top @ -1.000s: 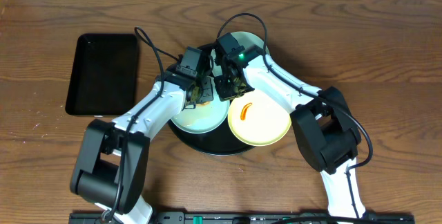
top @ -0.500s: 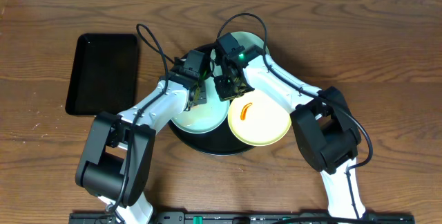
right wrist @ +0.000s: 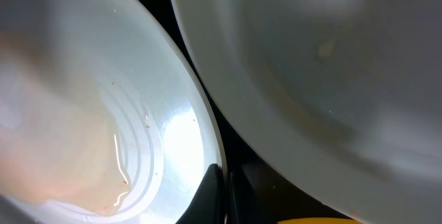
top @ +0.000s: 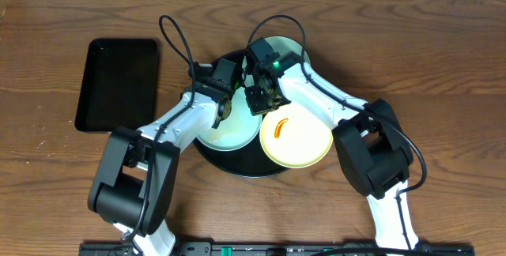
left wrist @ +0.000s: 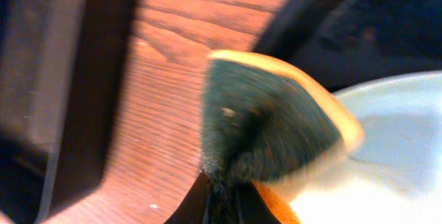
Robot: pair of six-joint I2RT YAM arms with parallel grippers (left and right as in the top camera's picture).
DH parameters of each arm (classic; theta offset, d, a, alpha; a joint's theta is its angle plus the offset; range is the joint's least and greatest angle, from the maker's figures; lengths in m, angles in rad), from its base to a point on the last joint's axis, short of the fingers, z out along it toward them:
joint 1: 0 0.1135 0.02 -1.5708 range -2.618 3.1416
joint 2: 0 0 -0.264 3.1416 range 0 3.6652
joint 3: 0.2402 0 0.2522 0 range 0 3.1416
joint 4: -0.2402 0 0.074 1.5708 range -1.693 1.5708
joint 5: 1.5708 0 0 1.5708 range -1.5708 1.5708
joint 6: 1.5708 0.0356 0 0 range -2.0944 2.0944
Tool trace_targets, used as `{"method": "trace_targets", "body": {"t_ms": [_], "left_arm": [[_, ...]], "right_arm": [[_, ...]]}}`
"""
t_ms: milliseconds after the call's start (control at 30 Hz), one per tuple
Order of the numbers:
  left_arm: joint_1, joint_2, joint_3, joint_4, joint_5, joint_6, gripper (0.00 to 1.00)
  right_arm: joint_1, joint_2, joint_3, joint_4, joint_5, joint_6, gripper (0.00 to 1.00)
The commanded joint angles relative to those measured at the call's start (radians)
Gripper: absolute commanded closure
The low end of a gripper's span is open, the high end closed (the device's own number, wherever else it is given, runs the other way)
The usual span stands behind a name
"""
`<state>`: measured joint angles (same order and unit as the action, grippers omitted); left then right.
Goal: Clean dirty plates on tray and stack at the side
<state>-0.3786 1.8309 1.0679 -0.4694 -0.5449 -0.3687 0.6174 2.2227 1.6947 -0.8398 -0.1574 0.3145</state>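
Note:
The round black tray (top: 237,166) holds three plates. A mint-blue plate (top: 229,136) lies at its left, another mint-blue plate (top: 291,49) at the back, and a pale yellow plate (top: 304,141) with an orange smear at the right. My left gripper (top: 224,107) is shut on a sponge (left wrist: 269,127), green scouring side out with an orange backing, over the left plate's (left wrist: 400,141) far rim. My right gripper (top: 258,102) is shut on the left plate's rim (right wrist: 200,134), with the back plate (right wrist: 324,58) beside it.
A smaller rectangular black tray (top: 118,82) lies on the wooden table (top: 443,58) to the left. Both arms cross over the round tray's middle, with cables looping above them.
My left gripper with the sponge has moved a little toward the left over the left plate. The right arm has held still.

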Motion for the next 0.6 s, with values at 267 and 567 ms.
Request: {"method": "trace_targets", "body": {"t_ms": [267, 567], "left_arm": [[0.016, -0.220, -0.009, -0.060, -0.007, -0.146, 0.92], [0.015, -0.218, -0.011, -0.034, 0.403, -0.145, 0.92]], "right_arm": [[-0.008, 0.015, 0.005, -0.008, 0.048, 0.003, 0.99], [-0.007, 0.014, 0.006, -0.009, 0.048, 0.003, 0.99]]}}
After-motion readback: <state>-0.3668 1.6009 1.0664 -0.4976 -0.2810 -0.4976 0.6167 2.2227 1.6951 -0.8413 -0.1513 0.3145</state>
